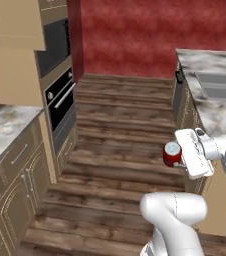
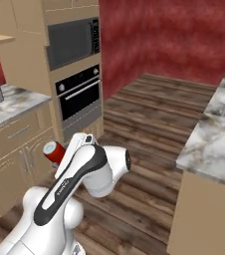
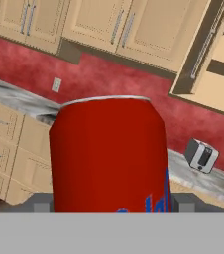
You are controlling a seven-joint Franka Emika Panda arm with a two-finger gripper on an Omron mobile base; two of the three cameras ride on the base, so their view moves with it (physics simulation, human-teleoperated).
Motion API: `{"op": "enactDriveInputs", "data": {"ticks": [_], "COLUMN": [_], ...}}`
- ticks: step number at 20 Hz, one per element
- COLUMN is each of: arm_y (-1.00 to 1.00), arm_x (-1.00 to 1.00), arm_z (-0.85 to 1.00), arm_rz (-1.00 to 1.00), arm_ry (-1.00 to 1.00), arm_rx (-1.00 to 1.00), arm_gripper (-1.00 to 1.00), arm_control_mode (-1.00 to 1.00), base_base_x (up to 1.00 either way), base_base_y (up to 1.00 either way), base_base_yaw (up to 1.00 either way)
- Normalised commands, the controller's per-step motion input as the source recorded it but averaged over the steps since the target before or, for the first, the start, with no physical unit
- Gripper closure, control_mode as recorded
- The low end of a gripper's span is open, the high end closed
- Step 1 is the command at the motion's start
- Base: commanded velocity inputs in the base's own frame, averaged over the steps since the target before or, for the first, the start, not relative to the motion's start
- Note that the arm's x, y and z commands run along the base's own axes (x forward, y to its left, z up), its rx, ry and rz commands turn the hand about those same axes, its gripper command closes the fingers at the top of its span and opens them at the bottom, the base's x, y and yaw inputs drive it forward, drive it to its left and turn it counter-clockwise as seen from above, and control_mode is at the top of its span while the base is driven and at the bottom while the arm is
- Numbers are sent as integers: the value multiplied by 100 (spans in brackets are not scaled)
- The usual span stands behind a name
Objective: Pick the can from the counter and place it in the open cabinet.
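1. Your hand [image 1: 177, 156] is closed around the can [image 1: 172, 154], and the can is up in the air over the wood floor [image 1: 120, 130].
2. In the left base view the red can sticks out to the left of the white hand, with its silver top facing you.
3. In the right base view you see the can [image 2: 54, 151] peeking out just past the arm's dark and white elbow.
4. In the hand view the can [image 3: 109, 154] is big and close, standing between the two finger pads [image 3: 40, 202] at the bottom.
5. The counter [image 1: 212, 112] with the sink [image 1: 219, 85] is on the right in the left base view, just beside the hand.
6. Past the can in the hand view you can see the cabinet [image 3: 218, 64] with its door swung open and a long silver bar handle [image 3: 206, 40].
7. A toaster [image 3: 201, 154] sits on the other marble top below that cabinet.
8. The black oven [image 2: 78, 97] is set in the tall tan wall across the floor.
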Motion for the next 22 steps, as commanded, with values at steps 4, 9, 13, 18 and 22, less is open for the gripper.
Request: {"op": "enactDriveInputs", "data": {"ticks": [4,9,13,18,22], "arm_y": [0,0,0,0,0], "arm_x": [0,0,0,0,0], "arm_z": [0,0,0,0,0], "arm_rz": [0,0,0,0,0], "arm_ry": [0,0,0,0,0], "arm_rx": [0,0,0,0,0], "arm_gripper": [100,100,100,100,100], "arm_control_mode": [100,100,100,100,100], "base_base_x": [0,1,16,28,35], "base_base_y": [41,41,36,27,20], "base_base_yaw": [28,26,24,22,22]}}
